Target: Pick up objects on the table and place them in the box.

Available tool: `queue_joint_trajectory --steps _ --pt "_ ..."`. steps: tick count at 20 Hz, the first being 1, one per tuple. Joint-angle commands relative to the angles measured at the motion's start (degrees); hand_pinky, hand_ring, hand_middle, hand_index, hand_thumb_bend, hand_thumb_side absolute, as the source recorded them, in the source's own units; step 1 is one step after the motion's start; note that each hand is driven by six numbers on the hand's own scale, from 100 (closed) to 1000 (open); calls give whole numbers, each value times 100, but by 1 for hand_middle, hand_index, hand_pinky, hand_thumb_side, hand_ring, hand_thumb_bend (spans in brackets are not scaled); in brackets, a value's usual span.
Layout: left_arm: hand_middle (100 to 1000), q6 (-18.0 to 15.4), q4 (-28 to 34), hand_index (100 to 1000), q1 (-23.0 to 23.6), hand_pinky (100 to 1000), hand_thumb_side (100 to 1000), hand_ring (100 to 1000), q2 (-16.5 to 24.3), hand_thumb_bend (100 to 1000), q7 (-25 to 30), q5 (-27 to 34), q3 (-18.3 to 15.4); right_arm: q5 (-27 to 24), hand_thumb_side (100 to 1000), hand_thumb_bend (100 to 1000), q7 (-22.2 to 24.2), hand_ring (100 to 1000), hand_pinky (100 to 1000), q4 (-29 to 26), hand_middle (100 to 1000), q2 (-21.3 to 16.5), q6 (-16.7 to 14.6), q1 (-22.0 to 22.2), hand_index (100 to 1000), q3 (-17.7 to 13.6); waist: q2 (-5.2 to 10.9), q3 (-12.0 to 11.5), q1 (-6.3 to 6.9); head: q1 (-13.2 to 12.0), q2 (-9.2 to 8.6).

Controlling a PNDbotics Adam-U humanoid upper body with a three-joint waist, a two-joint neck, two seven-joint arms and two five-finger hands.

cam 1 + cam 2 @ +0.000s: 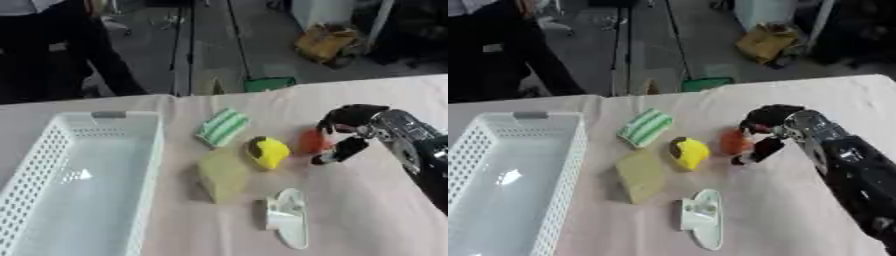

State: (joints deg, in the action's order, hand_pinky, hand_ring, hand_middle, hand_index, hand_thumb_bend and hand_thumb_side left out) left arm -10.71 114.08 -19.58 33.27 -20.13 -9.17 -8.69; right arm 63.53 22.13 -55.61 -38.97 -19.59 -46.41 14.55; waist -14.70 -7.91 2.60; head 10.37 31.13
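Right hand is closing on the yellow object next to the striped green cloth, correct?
No. In the right eye view the right hand has its fingers around the red-orange object; the yellow object sits untouched beside it, below the striped green cloth.

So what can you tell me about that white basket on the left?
The white plastic basket is a long rectangular bin with perforated, lattice-like side walls, a thick rim and a smooth glossy floor that catches a glint of light. It stands upright on the pinkish tablecloth at the table's left side, its length running away from the robot. Nothing shows inside it, and neither hand touches it; the striped green-and-white sponge lies apart to its right.
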Motion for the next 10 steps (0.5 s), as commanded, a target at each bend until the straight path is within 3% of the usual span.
queue_joint_trajectory --steps 1,10 --pt "892 3 51 918 -29 1000 1000 971 98 100 -6 15 -54 2 874 602 -92 710 815 -74 603 -79 27 -95 814 -25 93 -15 -16 -12 -58" --pt "891 0 51 917 -52 1000 1000 968 77 100 0 19 -51 -46 904 586 -212 709 817 -23 582 -84 73 -51 803 -22 67 -38 -23 -19 -87"
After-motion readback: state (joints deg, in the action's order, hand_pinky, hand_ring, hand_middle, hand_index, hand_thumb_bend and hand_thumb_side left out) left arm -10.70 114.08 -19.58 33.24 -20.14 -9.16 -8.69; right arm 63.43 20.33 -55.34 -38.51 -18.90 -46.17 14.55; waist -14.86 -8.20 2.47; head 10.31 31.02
